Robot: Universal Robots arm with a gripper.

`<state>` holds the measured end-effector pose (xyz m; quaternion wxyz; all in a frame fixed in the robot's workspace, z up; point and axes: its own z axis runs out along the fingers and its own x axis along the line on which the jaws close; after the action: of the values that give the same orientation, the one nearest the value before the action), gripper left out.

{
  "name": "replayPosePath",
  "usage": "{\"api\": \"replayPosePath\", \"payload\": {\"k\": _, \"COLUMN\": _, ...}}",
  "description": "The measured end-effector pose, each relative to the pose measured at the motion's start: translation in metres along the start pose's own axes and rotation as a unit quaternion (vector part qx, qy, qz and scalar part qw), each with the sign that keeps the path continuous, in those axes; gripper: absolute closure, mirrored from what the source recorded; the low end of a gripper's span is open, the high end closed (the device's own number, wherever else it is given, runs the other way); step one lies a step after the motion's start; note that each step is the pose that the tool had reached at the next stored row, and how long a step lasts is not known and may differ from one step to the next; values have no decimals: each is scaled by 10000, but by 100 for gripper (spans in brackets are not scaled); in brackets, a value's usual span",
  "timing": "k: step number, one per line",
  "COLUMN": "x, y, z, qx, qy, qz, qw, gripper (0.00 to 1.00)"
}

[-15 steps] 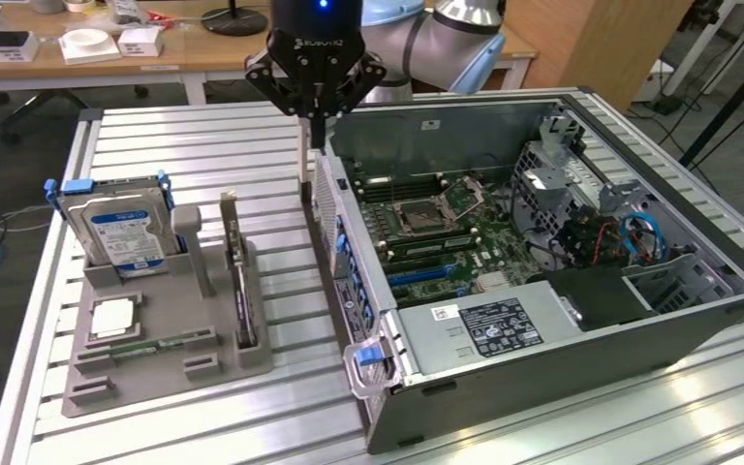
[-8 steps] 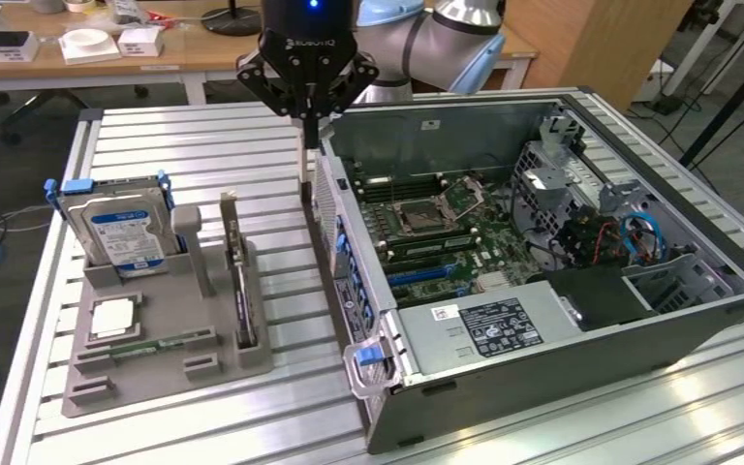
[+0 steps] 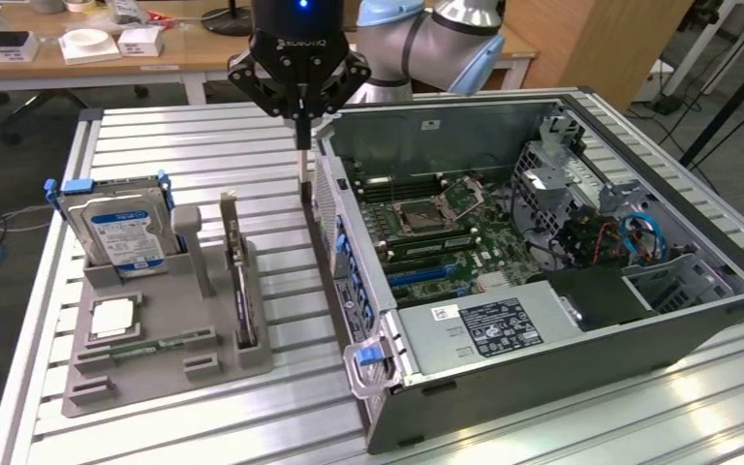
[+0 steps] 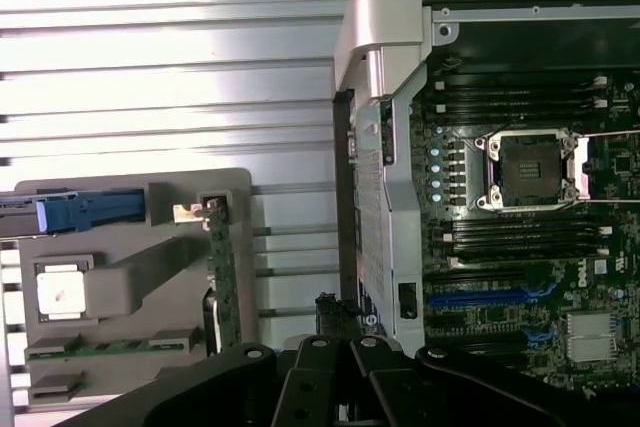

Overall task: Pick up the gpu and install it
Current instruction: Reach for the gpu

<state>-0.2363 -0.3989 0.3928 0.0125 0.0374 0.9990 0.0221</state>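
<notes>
Exterior view
Gripper (image 3: 302, 143): fingers pressed together, holding nothing, hanging above the table between tray and case.
Gpu (image 3: 237, 276): standing on edge in a slot of the grey tray (image 3: 166, 373), top edge free, probably for a pinch from above; off to the exterior view's left of the fingers, nearer the camera, well apart.
Case (image 3: 682, 320): lying open side up, board exposed, seemingly for insertion from above.

Wrist view
Gpu: seen edge-on, upright in its slot, apart from the closed fingers, with bare table between it and the case.

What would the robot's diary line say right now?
fingers: shut, empty, above table between grey holder and computer case | gpu: on edge in holder, untouched | install: not done
</notes>
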Motion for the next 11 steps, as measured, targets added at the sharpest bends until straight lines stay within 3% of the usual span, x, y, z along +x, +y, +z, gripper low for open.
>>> {"api": "replayPosePath", "payload": {"k": 11, "x": 92, "y": -7, "z": -2, "qx": 0, "qy": 0, "qz": -1, "qw": 10000, "gripper": 89}}
